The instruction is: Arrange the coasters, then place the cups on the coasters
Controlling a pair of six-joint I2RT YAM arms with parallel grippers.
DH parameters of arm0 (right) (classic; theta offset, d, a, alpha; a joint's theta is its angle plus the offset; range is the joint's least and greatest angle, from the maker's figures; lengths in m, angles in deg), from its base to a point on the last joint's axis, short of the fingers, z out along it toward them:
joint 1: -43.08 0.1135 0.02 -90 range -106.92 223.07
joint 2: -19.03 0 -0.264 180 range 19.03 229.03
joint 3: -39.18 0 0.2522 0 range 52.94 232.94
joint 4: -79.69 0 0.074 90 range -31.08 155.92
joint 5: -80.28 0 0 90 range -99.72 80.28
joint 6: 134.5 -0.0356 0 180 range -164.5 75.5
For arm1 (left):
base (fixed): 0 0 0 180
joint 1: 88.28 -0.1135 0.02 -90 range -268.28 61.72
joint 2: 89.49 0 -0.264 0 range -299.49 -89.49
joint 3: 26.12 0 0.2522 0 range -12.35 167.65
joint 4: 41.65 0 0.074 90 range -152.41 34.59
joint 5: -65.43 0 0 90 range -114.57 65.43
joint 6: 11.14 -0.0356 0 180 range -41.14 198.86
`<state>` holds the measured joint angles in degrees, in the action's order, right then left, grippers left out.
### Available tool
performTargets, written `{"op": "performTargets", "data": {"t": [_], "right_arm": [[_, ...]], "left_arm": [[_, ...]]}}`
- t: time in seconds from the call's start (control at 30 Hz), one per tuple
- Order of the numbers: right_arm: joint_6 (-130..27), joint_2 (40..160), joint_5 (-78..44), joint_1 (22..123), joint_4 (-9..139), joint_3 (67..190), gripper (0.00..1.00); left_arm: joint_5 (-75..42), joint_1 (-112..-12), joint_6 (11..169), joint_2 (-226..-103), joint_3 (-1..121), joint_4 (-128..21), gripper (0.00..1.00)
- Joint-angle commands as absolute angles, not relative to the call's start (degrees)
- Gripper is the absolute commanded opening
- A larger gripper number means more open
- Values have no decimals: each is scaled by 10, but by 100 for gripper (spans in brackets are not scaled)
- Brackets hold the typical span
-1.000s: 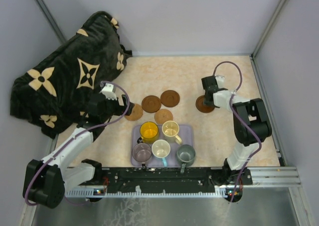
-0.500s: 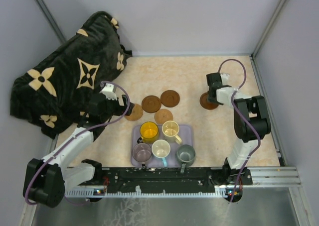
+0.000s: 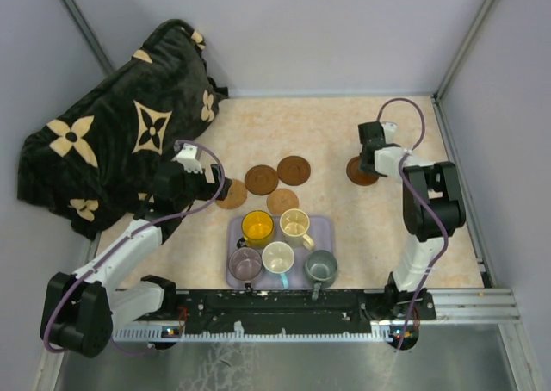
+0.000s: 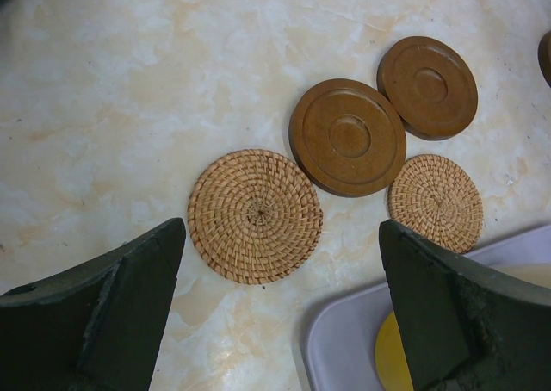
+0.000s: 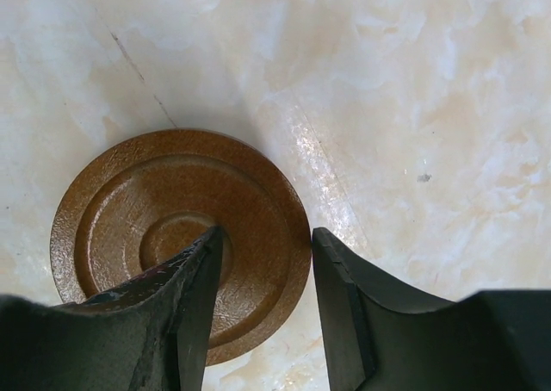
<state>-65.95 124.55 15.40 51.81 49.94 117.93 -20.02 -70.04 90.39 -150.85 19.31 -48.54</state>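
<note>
Nearest you, five cups (image 3: 278,257) sit on the lavender tray (image 3: 325,227); beyond, your left gripper (image 4: 281,236) hangs fully spread over a woven coaster (image 4: 255,215). Farther right, the right gripper (image 5: 263,253), part-spread astride the rim of the dark coaster (image 5: 129,210), has shifted it slightly back; contact unconfirmed.

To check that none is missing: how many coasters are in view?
5. Beyond the tray: woven coaster, second woven coaster, brown coaster, second brown coaster. Third brown coaster lies apart, at the right claw. None seems hidden.
</note>
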Motion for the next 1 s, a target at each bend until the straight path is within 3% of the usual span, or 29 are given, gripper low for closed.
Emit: {"op": "performTargets", "data": {"t": [0.0,0.33,0.47,0.97], "right_arm": [[-638,1220,141,513,514,1196,49],[-607,1093,129,521,528,1191,51],[-586,1075,120,575,518,1196,51],[-615,1231,61,726,510,1290,51]], "left_arm": [[-201,-700,896,-1509,198,-477,99],[-200,-700,899,-1493,195,-477,99],[-206,-700,899,-1494,191,-474,99],[-206,-700,909,-1502,186,-465,99]]}}
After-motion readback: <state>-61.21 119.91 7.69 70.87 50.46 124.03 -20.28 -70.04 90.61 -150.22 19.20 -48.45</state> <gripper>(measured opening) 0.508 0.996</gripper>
